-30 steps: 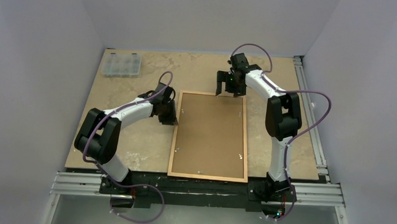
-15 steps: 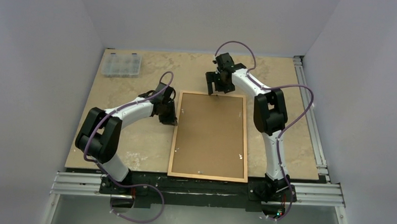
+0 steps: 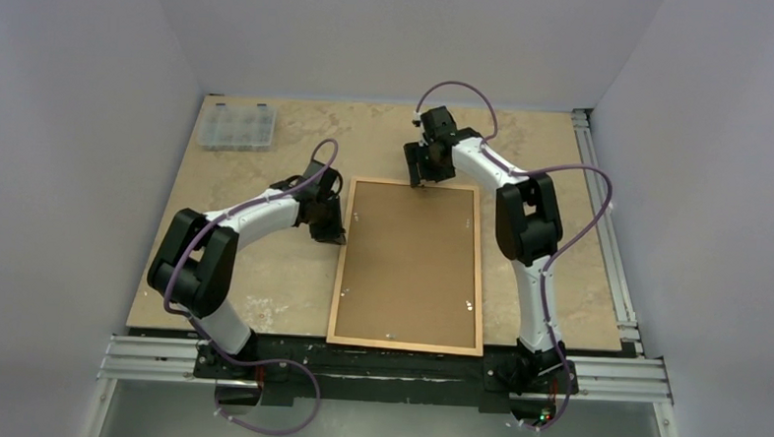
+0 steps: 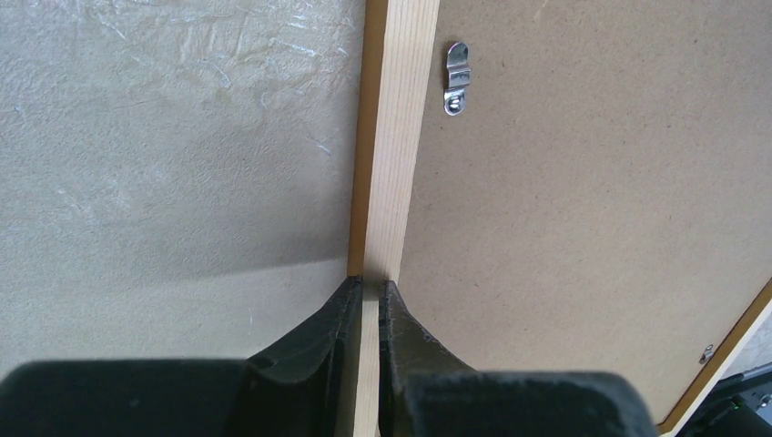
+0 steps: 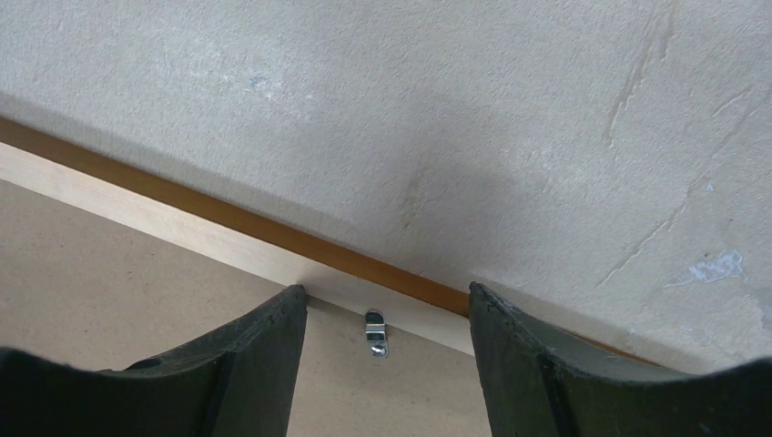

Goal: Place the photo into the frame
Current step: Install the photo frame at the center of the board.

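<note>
The frame (image 3: pixel 339 276) lies flat in the middle of the table, back side up, with a brown hardboard backing panel (image 3: pixel 411 264) filling it. The photo is hidden. My left gripper (image 3: pixel 335 236) is shut on the frame's left rail (image 4: pixel 401 137), one finger on each side of the pale wood, as the left wrist view shows (image 4: pixel 370 284). My right gripper (image 3: pixel 416 178) hangs open over the frame's far rail (image 5: pixel 182 214). Its fingers straddle a small metal clip (image 5: pixel 375 332) without touching it, and the gap between them (image 5: pixel 387 296) holds nothing.
A clear plastic organiser box (image 3: pixel 236 126) sits at the table's far left corner. Another metal clip (image 4: pixel 455 77) lies on the backing near the left rail. Aluminium rails (image 3: pixel 609 238) run along the table's right edge.
My right gripper moved left along the far rail and came down over the clip, its jaws narrowing. My left gripper closed tighter on the left rail.
</note>
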